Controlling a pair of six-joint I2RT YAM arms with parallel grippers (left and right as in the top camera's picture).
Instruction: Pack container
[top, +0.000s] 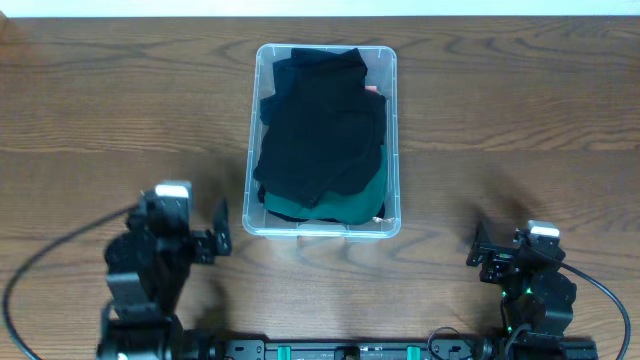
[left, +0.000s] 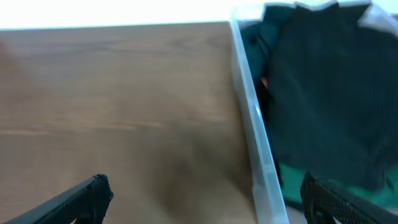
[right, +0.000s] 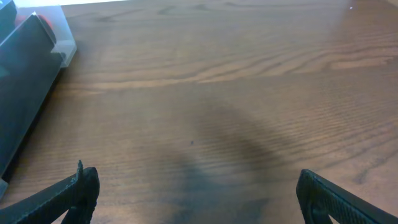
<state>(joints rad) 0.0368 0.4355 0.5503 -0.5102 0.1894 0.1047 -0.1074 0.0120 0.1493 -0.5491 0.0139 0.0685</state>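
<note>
The container (top: 250, 150) is a clear plastic bin in the middle of the table. A black garment (top: 320, 125) is piled in it on top of a green one (top: 350, 205). My left gripper (top: 215, 242) stands open near the bin's front left corner, with nothing held. In the left wrist view the left gripper (left: 205, 193) frames the container's left wall (left: 252, 112), with the black garment (left: 329, 93) beyond it. My right gripper (top: 485, 255) rests open at the front right, well apart from the bin. In the right wrist view the right gripper (right: 198, 183) has only bare wood between its fingers.
The wooden table (top: 520, 120) spreads out on both sides of the bin. A corner of the container (right: 62, 46) shows at the upper left of the right wrist view. Black cables (top: 40, 265) trail from the arm bases along the front edge.
</note>
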